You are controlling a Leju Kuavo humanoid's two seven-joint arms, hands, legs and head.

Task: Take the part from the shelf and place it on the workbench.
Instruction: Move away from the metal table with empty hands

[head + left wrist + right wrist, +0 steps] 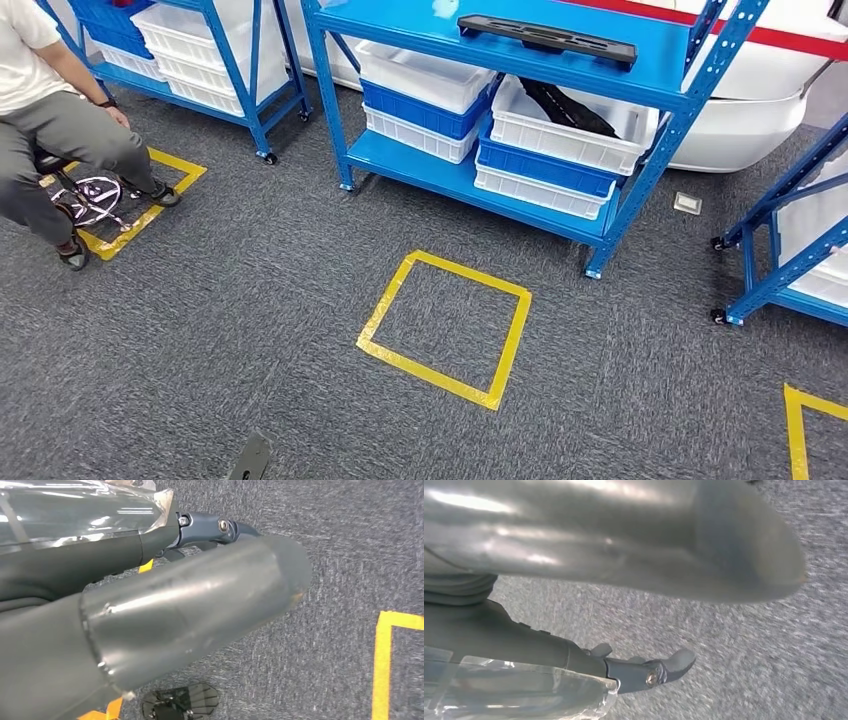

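Left hand: my left hand (200,610) hangs over grey carpet (345,555); my thick grey thumb fills the wrist view, darker fingers (220,527) lie behind it, spread apart with nothing between them.
Right hand: my right hand (634,555) hangs over the same carpet, thumb large and blurred, darker fingers (664,667) stretched out and holding nothing.
Floor ahead: yellow tape square (445,328) on the carpet, just in front of the middle shelf.
Middle shelf: blue metal shelf (640,60) on feet, white and blue bins stacked on its lower level.
Part: long black plastic part (548,39) lies flat on the shelf's top level, well apart from both my hands.
Bin: white bin (570,135) on the lower level holds another dark piece.
Person: a person (60,120) sits on a stool at far left, feet by another yellow tape square (185,170).
Behind: white car body (780,60) with a red stripe, beyond the shelf.
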